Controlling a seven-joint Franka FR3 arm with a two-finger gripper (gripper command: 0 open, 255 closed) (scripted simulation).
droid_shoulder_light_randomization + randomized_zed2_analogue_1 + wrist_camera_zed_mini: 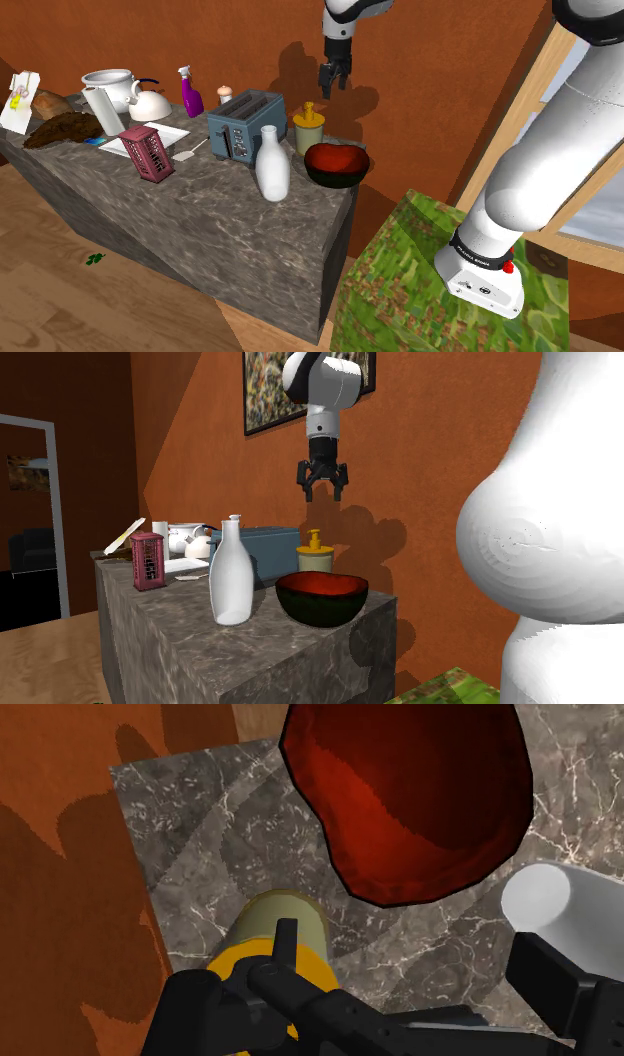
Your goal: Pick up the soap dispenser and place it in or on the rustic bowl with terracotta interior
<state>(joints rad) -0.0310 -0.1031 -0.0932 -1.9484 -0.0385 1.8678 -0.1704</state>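
Observation:
The soap dispenser (309, 130) is a pale squat bottle with a yellow pump. It stands upright at the back of the marble counter (230, 210), against the orange wall. Just in front of it sits the dark bowl with a red interior (336, 163). My gripper (333, 78) hangs open well above the dispenser, touching nothing. In the second exterior view the gripper (323, 480) is above the dispenser (316, 555) and the bowl (322, 597). In the wrist view the dispenser (275, 939) lies below the open gripper (390, 1014), near one finger, and the bowl (410, 799) lies beyond it.
A tall white bottle (272, 163) stands close beside the bowl, and a blue-grey toaster (245, 125) sits next to the dispenser. Farther along the counter are a red phone-booth model (146, 152), a purple spray bottle (190, 93) and a kettle (150, 103). The counter's edge drops off right beside the bowl.

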